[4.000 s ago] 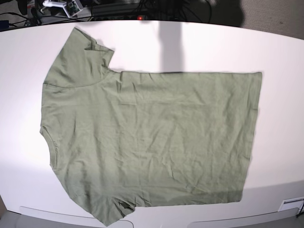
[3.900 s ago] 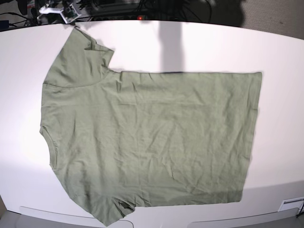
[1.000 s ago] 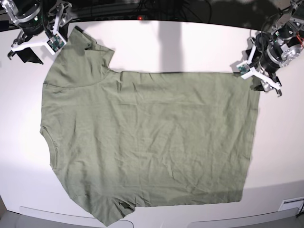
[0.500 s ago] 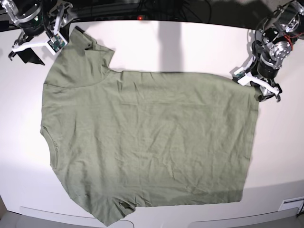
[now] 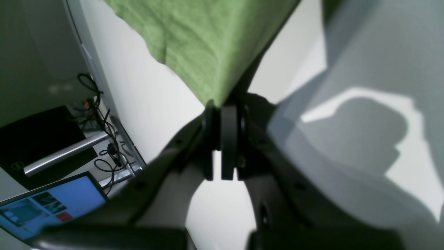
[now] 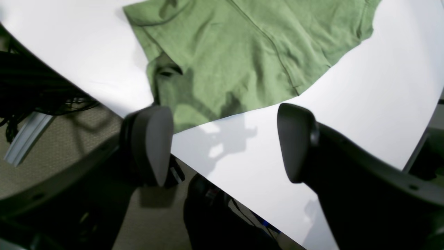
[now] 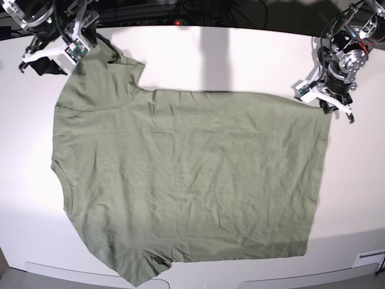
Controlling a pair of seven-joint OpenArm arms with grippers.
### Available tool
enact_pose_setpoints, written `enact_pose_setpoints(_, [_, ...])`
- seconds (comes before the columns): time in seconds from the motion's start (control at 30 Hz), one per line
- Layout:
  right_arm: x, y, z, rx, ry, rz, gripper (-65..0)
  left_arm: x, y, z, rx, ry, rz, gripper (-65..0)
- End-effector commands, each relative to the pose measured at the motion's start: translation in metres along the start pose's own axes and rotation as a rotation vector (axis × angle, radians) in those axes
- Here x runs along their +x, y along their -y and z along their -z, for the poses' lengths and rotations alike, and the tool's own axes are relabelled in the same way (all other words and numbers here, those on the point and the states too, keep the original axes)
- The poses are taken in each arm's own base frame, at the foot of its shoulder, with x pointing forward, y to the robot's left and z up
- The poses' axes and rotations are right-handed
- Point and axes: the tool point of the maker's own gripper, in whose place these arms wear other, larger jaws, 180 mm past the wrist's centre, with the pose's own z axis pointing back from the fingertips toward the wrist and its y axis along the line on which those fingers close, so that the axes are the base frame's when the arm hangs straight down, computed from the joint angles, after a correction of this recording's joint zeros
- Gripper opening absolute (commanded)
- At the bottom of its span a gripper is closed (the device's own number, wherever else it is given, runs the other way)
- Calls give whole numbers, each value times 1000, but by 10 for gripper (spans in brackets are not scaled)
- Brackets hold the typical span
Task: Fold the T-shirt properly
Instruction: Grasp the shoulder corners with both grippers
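The olive-green T-shirt [image 7: 192, 174] lies spread flat on the white table [image 7: 240, 60], collar to the left and hem to the right in the base view. My left gripper [image 7: 328, 106] sits at the hem's far right corner. In the left wrist view the left gripper [image 5: 218, 107] has its jaws pressed together on a pinched corner of the T-shirt [image 5: 208, 45]. My right gripper [image 7: 89, 41] hovers at the far left sleeve. The right wrist view shows the right gripper [image 6: 223, 146] open, its fingers [image 6: 152, 146] wide apart just short of the sleeve [image 6: 242, 52].
Cables and equipment [image 7: 180, 9] line the table's far edge. A lit monitor [image 5: 52, 205] and loose cables [image 5: 104, 146] stand beyond the table edge in the left wrist view. A white fitting [image 7: 370, 259] sits at the near right corner.
My left gripper has closed on the hem corner, where it stood open a second ago. My right gripper has shifted slightly right, toward the sleeve, still open.
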Motion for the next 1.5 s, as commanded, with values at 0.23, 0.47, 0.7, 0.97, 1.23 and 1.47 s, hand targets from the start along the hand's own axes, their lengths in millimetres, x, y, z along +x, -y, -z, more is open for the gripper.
enact_pose_setpoints(0.23, [-1, -7, 1, 42, 11, -39, -179, -20, 70, -8, -263, -65, 18, -650])
enact_pose_setpoints(0.47, [-22, -4, 23, 43, 14, -44, -179, -19, 69, -8, -262, -64, 18, -650])
enact_pose_setpoints(0.7, [-18, -31, 51, 147, 28, -62, -179, -19, 69, -8, -262, -62, 18, -650])
enact_pose_setpoints(0.97, [0, -61, 76, 184, 41, -171, -179, -19, 69, -8, -261, -62, 18, -650])
enact_pose_setpoints(1.23, [-8, -61, 81, 183, -15, -182, -179, -19, 69, -8, -262, -62, 18, -650])
enact_pose_setpoints(1.47, [-48, -57, 84, 178, -194, -197, -179, -19, 69, -8, -261, -62, 18, -650])
